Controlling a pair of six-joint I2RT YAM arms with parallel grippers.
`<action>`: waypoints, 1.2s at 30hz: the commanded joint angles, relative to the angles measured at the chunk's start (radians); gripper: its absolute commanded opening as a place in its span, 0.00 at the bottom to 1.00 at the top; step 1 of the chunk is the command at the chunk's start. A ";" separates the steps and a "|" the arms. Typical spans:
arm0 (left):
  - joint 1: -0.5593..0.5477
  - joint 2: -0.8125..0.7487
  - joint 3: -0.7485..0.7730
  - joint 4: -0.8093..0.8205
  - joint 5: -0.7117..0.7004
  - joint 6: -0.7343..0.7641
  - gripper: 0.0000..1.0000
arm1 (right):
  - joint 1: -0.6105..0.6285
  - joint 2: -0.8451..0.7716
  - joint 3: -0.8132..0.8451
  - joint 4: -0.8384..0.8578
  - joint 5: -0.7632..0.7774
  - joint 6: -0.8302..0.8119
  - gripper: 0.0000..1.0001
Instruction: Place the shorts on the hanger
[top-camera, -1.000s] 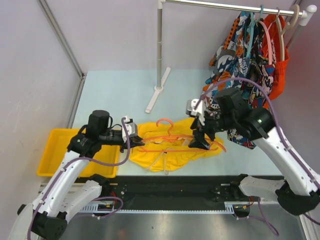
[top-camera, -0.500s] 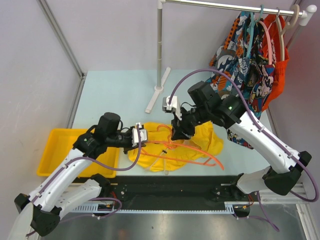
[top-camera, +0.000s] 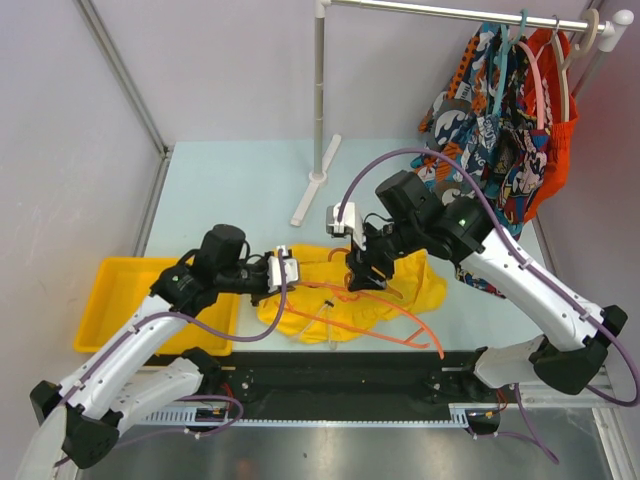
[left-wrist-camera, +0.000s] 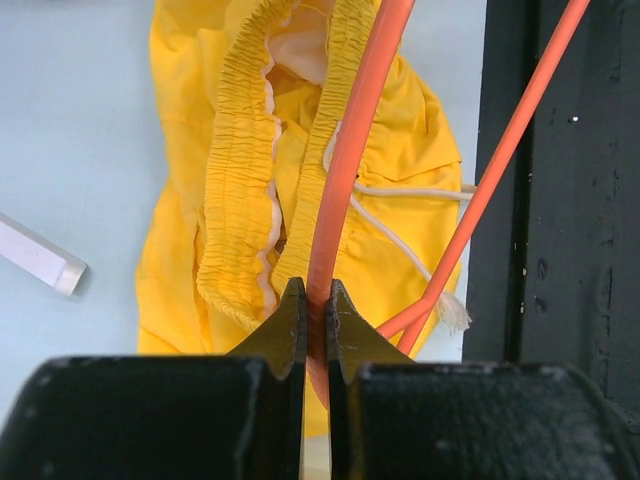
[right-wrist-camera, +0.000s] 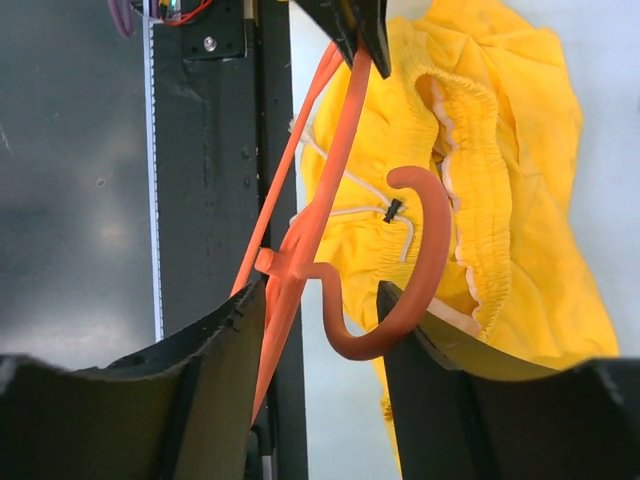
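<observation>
The yellow shorts (top-camera: 415, 285) lie bunched on the table, waistband open toward the left wrist view (left-wrist-camera: 235, 170). The orange hanger (top-camera: 400, 318) is held slanted above them, one end pointing to the front right. My left gripper (top-camera: 283, 270) is shut on a hanger bar (left-wrist-camera: 350, 150), fingertips (left-wrist-camera: 296, 312) pinching it. My right gripper (top-camera: 365, 275) hovers over the shorts' middle. In the right wrist view it (right-wrist-camera: 325, 330) is open, with the hanger's curved hook (right-wrist-camera: 425, 270) between the jaws and the shorts (right-wrist-camera: 500, 150) beyond.
A yellow bin (top-camera: 120, 300) sits at the left. A white rack pole (top-camera: 319, 100) stands behind on its base (top-camera: 315, 185). Cartoon-print shorts (top-camera: 490, 110) and an orange-red garment (top-camera: 560, 120) hang at the back right. A black rail (top-camera: 350, 375) runs along the front edge.
My right gripper has moved slightly left to the hanger's hook. The hanger has swung so its far end points front right. The left gripper has barely moved, still holding the bar.
</observation>
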 joint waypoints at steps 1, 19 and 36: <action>-0.029 0.013 0.029 0.058 -0.029 -0.006 0.00 | -0.037 0.021 0.040 0.049 -0.057 0.084 0.50; 0.213 0.065 0.023 -0.058 0.142 0.091 0.61 | -0.001 -0.143 0.045 -0.081 0.156 -0.158 0.00; 0.211 0.254 -0.017 -0.017 0.112 0.292 0.59 | -0.087 -0.056 -0.017 -0.015 0.187 -0.401 0.00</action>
